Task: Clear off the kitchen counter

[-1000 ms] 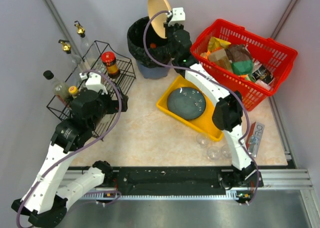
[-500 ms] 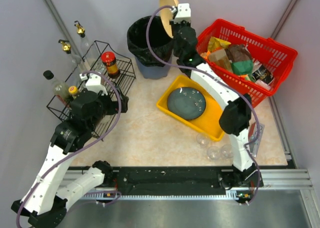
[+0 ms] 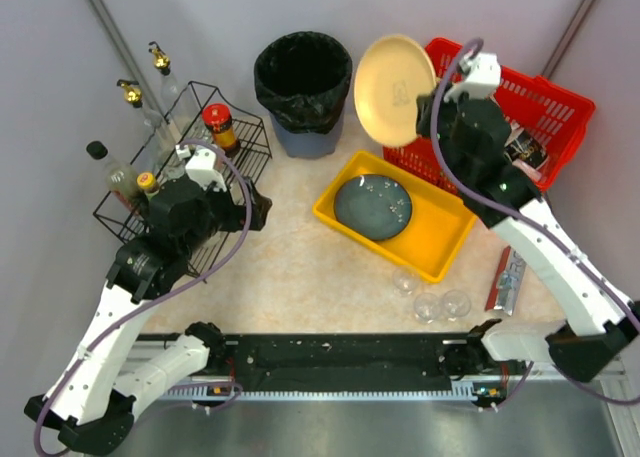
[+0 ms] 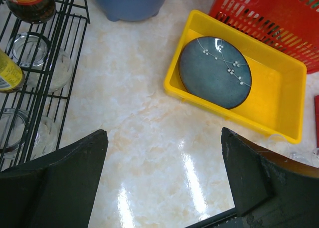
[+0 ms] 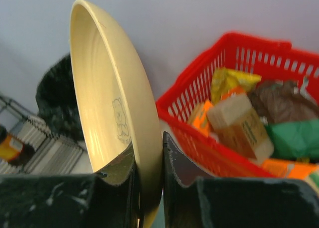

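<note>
A cream plate (image 3: 393, 89) stands on edge in the air over the left rim of the red basket (image 3: 560, 107). My right gripper (image 3: 430, 117) is shut on its rim. In the right wrist view the two fingers clamp the cream plate (image 5: 112, 103) from both sides, with the right gripper (image 5: 148, 158) low in the view. My left gripper (image 3: 255, 212) hangs open beside the wire rack, over the kitchen counter (image 3: 300, 267). Nothing lies between the fingers of the left gripper (image 4: 164, 158); bare kitchen counter (image 4: 139, 118) shows below. A blue plate (image 3: 372, 206) lies in the yellow tray (image 3: 440, 242).
A black-lined bin (image 3: 303, 77) stands at the back. The wire rack (image 3: 200, 177) at the left holds bottles and glasses. The red basket holds food packets. Three small glasses (image 3: 440, 302) and a red packet (image 3: 507, 277) lie near the front right.
My right arm has swung right with the cream plate, from over the bin to the basket's left rim, and the plate's face now shows from above. The left arm shifted slightly.
</note>
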Tool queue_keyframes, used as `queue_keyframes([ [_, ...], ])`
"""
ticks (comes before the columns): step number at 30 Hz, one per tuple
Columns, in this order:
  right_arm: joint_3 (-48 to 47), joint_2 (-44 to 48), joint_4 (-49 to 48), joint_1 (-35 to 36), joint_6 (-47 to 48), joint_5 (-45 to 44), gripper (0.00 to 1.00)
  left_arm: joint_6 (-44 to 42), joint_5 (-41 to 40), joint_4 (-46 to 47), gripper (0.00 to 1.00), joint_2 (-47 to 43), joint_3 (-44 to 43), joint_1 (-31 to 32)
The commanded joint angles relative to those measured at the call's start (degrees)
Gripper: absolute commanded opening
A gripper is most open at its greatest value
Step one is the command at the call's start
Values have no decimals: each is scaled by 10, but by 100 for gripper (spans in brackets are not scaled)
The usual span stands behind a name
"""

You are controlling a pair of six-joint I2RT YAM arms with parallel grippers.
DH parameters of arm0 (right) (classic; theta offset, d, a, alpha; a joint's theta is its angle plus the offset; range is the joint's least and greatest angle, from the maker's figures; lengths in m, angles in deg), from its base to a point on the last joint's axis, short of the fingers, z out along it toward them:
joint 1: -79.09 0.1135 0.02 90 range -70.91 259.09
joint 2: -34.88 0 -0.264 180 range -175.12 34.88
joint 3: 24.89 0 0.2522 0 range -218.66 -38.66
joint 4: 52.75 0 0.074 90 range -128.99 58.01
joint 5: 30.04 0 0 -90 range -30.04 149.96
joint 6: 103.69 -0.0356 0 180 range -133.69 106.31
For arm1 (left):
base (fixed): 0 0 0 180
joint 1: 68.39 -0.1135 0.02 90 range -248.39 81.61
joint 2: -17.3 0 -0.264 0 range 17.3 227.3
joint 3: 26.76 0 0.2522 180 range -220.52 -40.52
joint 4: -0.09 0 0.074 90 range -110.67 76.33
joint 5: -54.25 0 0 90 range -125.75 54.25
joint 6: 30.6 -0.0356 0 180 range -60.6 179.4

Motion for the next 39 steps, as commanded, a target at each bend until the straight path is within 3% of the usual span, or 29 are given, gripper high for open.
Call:
queue_keyframes([
  [1,140,75,93,0,-96,47,0,-14,28,24,98,0,-14,-1],
  [9,308,102,109,0,-299,77,0,-7,60,19,98,-7,6,-2],
  [16,349,78,96,-15,-423,10,0,0,113,7,97,0,18,-2],
  [29,345,-50,78,-43,-454,16,0,4,120,10,96,3,30,-2],
  [33,384,-58,-9,-63,-449,76,0,6,131,10,97,10,34,-1],
  [39,383,-99,-21,-83,-435,131,1,18,158,22,97,24,33,-1],
])
